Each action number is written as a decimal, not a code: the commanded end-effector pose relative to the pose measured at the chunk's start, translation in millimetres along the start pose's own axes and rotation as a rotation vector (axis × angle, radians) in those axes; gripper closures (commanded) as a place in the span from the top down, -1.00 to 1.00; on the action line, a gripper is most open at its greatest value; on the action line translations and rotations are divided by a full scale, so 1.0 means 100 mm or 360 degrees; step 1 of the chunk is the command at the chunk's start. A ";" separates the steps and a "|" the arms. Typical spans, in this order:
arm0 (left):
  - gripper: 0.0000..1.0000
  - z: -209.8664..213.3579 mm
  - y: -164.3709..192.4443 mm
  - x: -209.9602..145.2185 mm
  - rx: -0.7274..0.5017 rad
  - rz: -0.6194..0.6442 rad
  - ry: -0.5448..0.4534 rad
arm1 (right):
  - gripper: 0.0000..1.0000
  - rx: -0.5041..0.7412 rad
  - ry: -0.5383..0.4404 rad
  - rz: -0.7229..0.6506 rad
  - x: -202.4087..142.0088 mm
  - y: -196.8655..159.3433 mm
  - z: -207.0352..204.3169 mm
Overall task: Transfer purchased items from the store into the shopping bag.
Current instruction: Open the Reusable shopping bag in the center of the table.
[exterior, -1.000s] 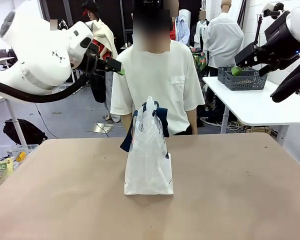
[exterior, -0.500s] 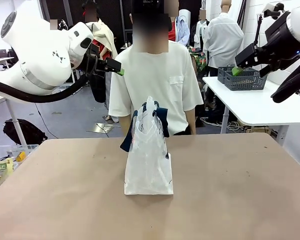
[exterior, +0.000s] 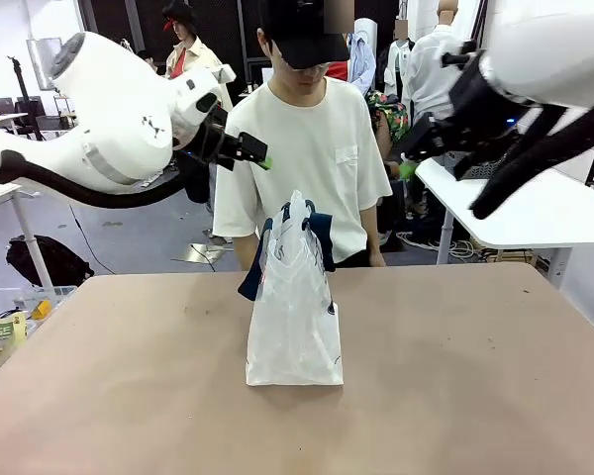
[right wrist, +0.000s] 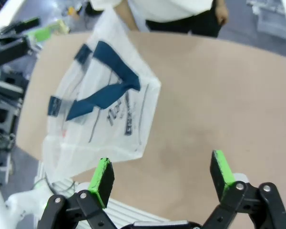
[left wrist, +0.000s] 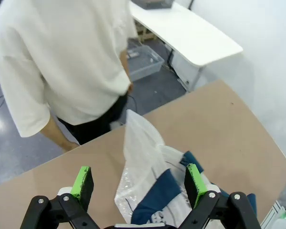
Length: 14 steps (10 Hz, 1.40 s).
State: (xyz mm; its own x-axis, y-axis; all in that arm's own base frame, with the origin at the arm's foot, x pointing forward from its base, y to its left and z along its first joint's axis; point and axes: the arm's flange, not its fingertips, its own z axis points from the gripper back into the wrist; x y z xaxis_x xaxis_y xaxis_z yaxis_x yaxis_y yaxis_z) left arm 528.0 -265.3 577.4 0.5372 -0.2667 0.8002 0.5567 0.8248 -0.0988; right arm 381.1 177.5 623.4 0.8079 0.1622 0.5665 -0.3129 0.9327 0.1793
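The shopping bag (exterior: 293,307), frosted plastic with navy handles, stands upright mid-table, just in front of a person in a white T-shirt (exterior: 312,148). My left gripper (exterior: 257,156) hangs high above the table, left of the bag's top. In the left wrist view it (left wrist: 138,181) is open and holds nothing, with the bag (left wrist: 143,157) below it. My right gripper (exterior: 408,168) hovers high to the bag's right. It (right wrist: 163,171) is open and holds nothing over bare tabletop beside the bag (right wrist: 105,109). The lattice basket is partly hidden on the white side table, and the purchased items are out of view.
A clear bin (exterior: 5,322) with packaged goods sits off the table's left edge. A white side table (exterior: 535,213) stands behind on the right. The brown tabletop (exterior: 455,376) is bare around the bag.
Both arms have swung in toward the middle. The left gripper moved right and slightly down, and the right gripper moved left and lower. The bag has not moved.
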 end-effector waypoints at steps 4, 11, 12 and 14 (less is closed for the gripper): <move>1.00 -0.18 -0.23 0.14 -0.0044 -0.0173 0.0269 | 1.00 0.0141 0.0234 0.0150 0.08 0.63 -0.26; 1.00 -0.45 -0.42 -0.06 -0.0065 -0.0208 0.0491 | 1.00 0.0182 0.0339 0.0158 0.05 1.08 -0.63; 1.00 -0.46 -0.43 -0.07 -0.0061 -0.0217 0.0500 | 1.00 0.0169 0.0340 0.0157 0.05 1.11 -0.68; 1.00 -0.48 -0.45 -0.09 -0.0062 -0.0217 0.0512 | 1.00 0.0126 0.0316 0.0132 0.05 1.21 -0.76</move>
State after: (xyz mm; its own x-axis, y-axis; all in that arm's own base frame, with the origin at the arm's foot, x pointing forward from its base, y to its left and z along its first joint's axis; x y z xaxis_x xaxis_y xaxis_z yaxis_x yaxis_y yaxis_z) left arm 523.0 -321.6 541.1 0.6077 -0.5242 0.5965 0.6714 0.7404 -0.0333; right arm 382.1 307.2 586.3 0.8503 0.3388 0.4028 -0.4474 0.8683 0.2141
